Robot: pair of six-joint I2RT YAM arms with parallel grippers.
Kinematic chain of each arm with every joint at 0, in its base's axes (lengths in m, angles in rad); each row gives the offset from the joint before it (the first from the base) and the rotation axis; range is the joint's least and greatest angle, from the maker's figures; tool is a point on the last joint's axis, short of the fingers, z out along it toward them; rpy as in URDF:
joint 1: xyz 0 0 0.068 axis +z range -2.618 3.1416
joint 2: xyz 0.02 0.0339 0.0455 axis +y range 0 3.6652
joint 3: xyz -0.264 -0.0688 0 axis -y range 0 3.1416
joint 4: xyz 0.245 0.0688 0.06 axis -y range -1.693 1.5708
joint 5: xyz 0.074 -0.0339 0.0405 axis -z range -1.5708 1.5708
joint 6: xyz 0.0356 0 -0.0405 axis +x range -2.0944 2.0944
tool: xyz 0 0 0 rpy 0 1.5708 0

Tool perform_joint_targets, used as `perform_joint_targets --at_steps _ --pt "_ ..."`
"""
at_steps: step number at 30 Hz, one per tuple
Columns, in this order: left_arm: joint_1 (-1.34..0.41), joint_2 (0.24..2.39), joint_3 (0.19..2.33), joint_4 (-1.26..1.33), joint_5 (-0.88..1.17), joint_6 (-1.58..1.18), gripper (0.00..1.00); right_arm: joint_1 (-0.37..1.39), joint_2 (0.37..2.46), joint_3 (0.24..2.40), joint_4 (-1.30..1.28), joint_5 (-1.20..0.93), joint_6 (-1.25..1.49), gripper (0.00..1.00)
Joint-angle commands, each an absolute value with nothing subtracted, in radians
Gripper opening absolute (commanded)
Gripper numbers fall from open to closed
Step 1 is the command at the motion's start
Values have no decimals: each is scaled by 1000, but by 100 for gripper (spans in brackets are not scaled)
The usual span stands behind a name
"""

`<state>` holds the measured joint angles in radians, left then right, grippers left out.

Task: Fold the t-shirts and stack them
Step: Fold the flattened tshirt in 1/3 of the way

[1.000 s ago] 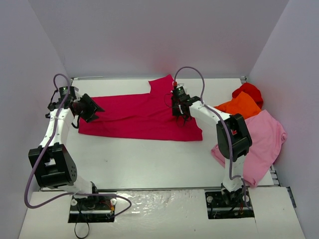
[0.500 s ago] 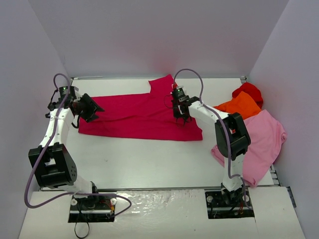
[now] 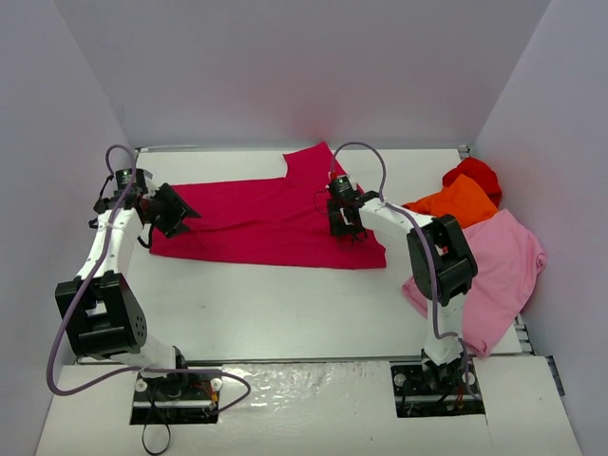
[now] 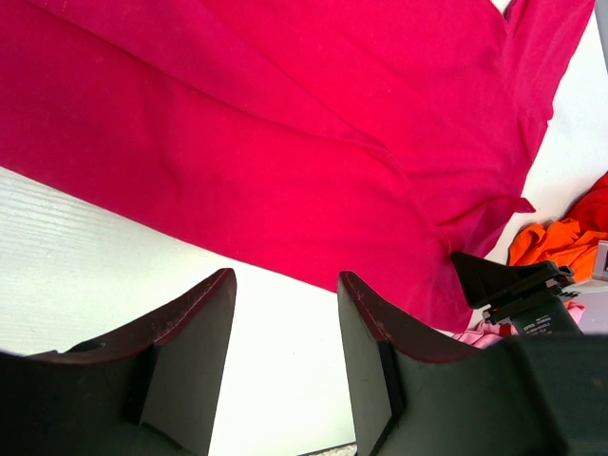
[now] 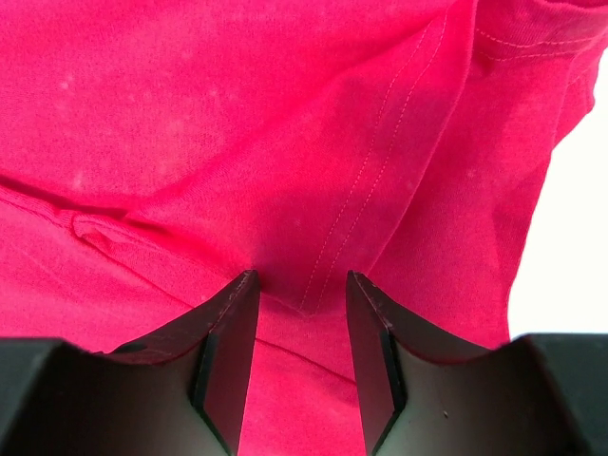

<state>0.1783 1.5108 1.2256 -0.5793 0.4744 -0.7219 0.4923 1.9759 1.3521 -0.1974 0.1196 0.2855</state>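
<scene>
White table (image 3: 285, 313), grey walls on three sides.

**Top view**
- You're early in the task: nothing is stacked.
- The crimson shirt (image 3: 266, 218) lies flat mid-table. It may have one lengthwise fold in, but that's a guess from the narrow band shape.
- Its long axis runs 9 to 3 o'clock, dipping a bit toward 4.
- One sleeve (image 3: 309, 161) sticks out toward 12, so I'd judge hem at 9 and neck end at 3.
- The orange shirt (image 3: 461, 201), red shirt (image 3: 475, 174) and pink shirt (image 3: 499, 261) are heaped at 3 o'clock, unfolded. Pink hangs over the table's edge.
- Your left gripper (image 3: 180, 211) sits at the crimson shirt's 9 o'clock end, and your right gripper (image 3: 344, 228) is down on its 3 o'clock third.
- Left to do: finish this fold, then fold the other three and stack all four.

**Left wrist**
- The left gripper (image 4: 285, 285) is spread with nothing between its fingers, only bare table behind the gap.
- The crimson shirt (image 4: 285, 142) fills 10 to 2, with a layer edge running diagonally across it.

**Right wrist**
- The right gripper (image 5: 302, 280) has its fingers apart, right over the crimson shirt (image 5: 237, 123) at a stitched seam (image 5: 370, 180).
- I see no cloth pinched.
- Whether the tips touch the fabric, I can't tell.
</scene>
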Motion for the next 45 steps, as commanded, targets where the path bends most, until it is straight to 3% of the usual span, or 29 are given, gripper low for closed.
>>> perform_joint_targets --at_steps 1,4,5,6,7,17,29,31,33,35,39,45 --pt "179 1462 1258 -546 488 -713 44 497 1962 1359 -184 168 275 39" --pt "179 1461 1261 -551 482 -710 44 495 1968 1358 -184 187 274 28" --pt "179 1460 1261 -551 482 -709 44 495 1969 1358 -184 190 275 19" --pt "179 1462 1262 -551 483 -711 44 495 1967 1359 -184 194 275 3" --pt "179 1463 1262 -550 482 -712 44 495 1967 1360 -185 200 275 0" --pt "179 1462 1266 -555 481 -707 44 489 1963 1395 -183 205 270 0" --pt "179 1462 1256 -560 485 -689 44 486 2101 1665 -196 138 248 0" --pt "179 1465 1256 -561 489 -687 44 486 2130 1714 -195 130 242 5" --pt "178 1472 1253 -558 494 -685 44 486 2170 1738 -183 141 241 30" --pt "178 1475 1245 -553 500 -682 44 486 2176 1738 -143 162 239 36" --pt "178 1481 1236 -549 502 -676 44 483 2174 1743 -98 225 219 38" --pt "178 1476 1233 -548 502 -673 44 473 2056 1658 -110 239 234 49"
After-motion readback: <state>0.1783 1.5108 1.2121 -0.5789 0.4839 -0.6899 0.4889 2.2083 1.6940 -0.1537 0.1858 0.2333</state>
